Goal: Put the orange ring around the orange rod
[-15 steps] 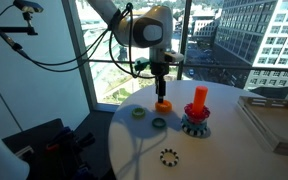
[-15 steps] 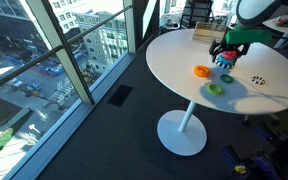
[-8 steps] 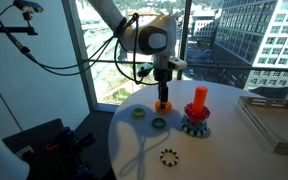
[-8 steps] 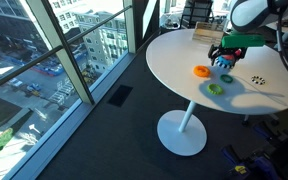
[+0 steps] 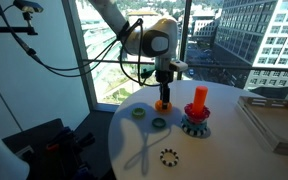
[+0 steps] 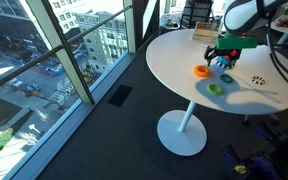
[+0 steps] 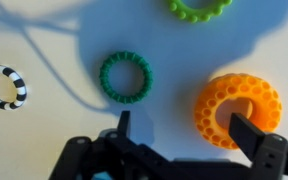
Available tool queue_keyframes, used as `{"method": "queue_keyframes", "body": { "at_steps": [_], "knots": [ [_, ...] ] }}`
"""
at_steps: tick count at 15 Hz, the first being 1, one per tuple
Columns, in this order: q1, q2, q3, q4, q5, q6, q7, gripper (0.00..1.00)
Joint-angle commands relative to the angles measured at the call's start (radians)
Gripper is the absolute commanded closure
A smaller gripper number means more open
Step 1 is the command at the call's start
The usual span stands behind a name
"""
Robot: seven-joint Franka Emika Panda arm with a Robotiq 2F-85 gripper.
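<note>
The orange ring (image 5: pixel 163 105) lies flat on the white round table, left of the orange rod (image 5: pixel 200 97), which stands upright through a stack of coloured rings. My gripper (image 5: pixel 163 93) hangs just above the ring, open and empty. In the wrist view the orange ring (image 7: pixel 238 110) lies by the right finger, partly under it, and the gripper (image 7: pixel 187 135) is open with bare table between its fingers. The ring also shows in an exterior view (image 6: pixel 201 71), with the gripper (image 6: pixel 217 59) above and behind it. The rod is out of the wrist view.
A dark green ring (image 7: pixel 125 77) (image 5: pixel 159 123) and a yellow-green ring (image 7: pixel 201 8) (image 5: pixel 139 113) lie near the orange ring. A black-and-white striped ring (image 5: pixel 168 156) (image 7: pixel 4 87) lies nearer the table's front. A flat tray (image 5: pixel 276 122) sits at the right. The window is behind.
The gripper has come down toward the orange ring and stays open. The rings and rod have not moved.
</note>
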Motion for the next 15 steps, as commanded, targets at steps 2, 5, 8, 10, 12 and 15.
{"method": "queue_keyframes", "body": {
  "at_steps": [2, 5, 8, 10, 12, 15],
  "knots": [
    [0.017, 0.044, -0.012, 0.048, 0.006, -0.008, 0.024, 0.0],
    [0.022, 0.059, -0.014, 0.057, 0.005, -0.005, 0.027, 0.0],
    [0.025, 0.074, -0.017, 0.066, 0.005, -0.005, 0.032, 0.0],
    [0.026, 0.084, -0.019, 0.072, 0.006, -0.006, 0.035, 0.0],
    [0.027, 0.093, -0.02, 0.079, 0.008, -0.007, 0.038, 0.0],
    [0.028, 0.106, -0.02, 0.088, 0.009, -0.011, 0.045, 0.0]
  ]
}}
